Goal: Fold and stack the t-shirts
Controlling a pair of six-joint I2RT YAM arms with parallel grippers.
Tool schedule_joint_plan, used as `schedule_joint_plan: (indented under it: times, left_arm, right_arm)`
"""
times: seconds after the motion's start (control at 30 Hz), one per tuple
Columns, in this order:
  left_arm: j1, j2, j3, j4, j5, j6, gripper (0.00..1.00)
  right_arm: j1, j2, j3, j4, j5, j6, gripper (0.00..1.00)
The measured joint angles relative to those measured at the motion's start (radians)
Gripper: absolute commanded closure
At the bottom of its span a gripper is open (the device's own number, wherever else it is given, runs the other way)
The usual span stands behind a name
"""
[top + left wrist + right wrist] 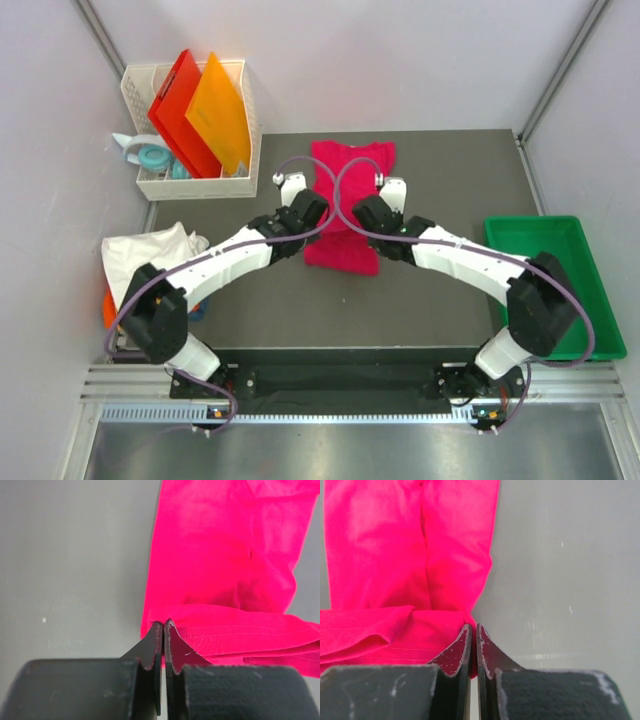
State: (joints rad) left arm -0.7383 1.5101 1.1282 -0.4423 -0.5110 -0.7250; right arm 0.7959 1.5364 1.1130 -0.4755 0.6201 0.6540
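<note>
The crimson-pink t-shirt point(345, 250) lies lengthwise on the dark table point(450, 180), collar end far and sleeves tucked in. My left gripper point(305, 200) is shut on the left corner of its hem point(225, 632). My right gripper point(378, 203) is shut on the right corner point(395, 640). The hem is doubled over the shirt body, which stretches away ahead of both grippers point(163, 625) point(473, 627). A white t-shirt point(150, 250) lies crumpled off the table's left edge, with orange cloth point(108, 305) under it. A bit of blue cloth shows under it too.
A white basket point(240, 130) at the far left holds a rigid red board point(175, 105) and an orange board point(220, 110), with tape rolls point(150, 157) beside it. A green tray point(560, 285) stands at the right edge.
</note>
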Motion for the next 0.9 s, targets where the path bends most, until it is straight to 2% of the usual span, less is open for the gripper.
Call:
schedule_joint_plan:
  times: [0.33,0.9]
  left_arm:
    - [0.067,0.231,0.170,0.039,0.056,0.069,1.00]
    - [0.169,0.482,0.380,0.052,0.158,0.126,1.00]
  right_arm:
    - [-0.100,0.162,0.122,0.032,-0.049,-0.092,1.00]
    - [-0.193,0.352,0.241,0.072,-0.121,-0.140,1.00]
